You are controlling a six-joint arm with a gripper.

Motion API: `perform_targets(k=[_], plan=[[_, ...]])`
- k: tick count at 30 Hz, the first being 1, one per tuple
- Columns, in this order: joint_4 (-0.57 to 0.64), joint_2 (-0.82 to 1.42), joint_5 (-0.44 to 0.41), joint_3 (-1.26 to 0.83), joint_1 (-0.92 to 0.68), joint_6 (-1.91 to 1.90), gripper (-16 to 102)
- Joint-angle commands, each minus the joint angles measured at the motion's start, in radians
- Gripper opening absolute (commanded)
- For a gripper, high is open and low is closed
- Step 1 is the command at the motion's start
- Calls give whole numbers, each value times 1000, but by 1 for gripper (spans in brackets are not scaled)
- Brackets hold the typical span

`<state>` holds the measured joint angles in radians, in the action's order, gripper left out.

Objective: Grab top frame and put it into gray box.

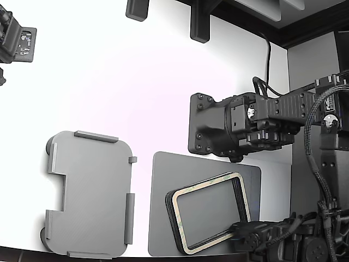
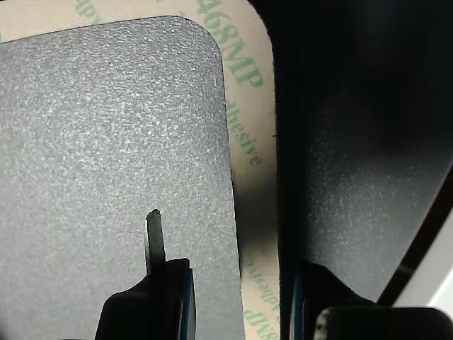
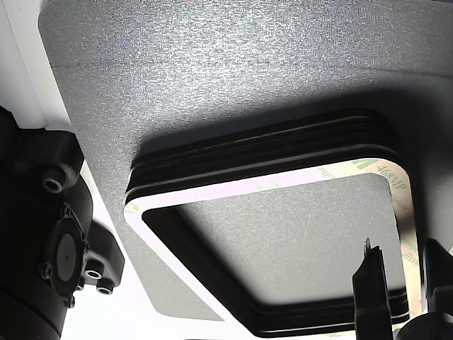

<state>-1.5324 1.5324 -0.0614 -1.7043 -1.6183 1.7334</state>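
Exterior view: the light gray rounded-rectangular plastic tray with raised edge tabs and a stepped notch, the gray box point(image 1: 90, 194), lies at the exterior view's left, holding nothing; to its right a flat darker gray mat point(image 1: 163, 180) carries a thick black stack of like frames point(image 1: 173, 218), topped by the thin cream-beige rounded-rectangle top frame point(image 1: 210, 184), tilted askew; the black arm point(image 1: 283, 112) reaches in from the right above the far edge of the mat, and a second black arm point(image 1: 278, 234) comes in low at the frame's near right corner, its gripper hidden there. Wrist view: the gripper point(image 2: 241, 297) stands with jaws parted, one thin finger point(image 2: 154, 234) inside the frame opening over the mat, the other outside in shadow, the printed cream adhesive strip of the top frame point(image 2: 248, 142) running between them; not yet pinched. Other view: the same straddle shows at the frame's right side, the top frame point(image 3: 212, 195) lying flush on the stack point(image 3: 255, 152). Hazards, judged: closing too low could catch two or more frames, since the layers sit tight together; the adhesive-looking face may cling to the finger at release; a one-sided pinch on so thin a frame could let it droop or twist and snag the gray box's tabs.
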Motion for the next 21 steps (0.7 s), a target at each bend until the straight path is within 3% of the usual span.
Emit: perform_targets(k=[1, 9, 21], plan=[[6, 20, 2, 17, 9, -3, 55], [17, 18, 5, 21, 3, -25, 46], [28, 21, -5, 8, -3, -35, 48]])
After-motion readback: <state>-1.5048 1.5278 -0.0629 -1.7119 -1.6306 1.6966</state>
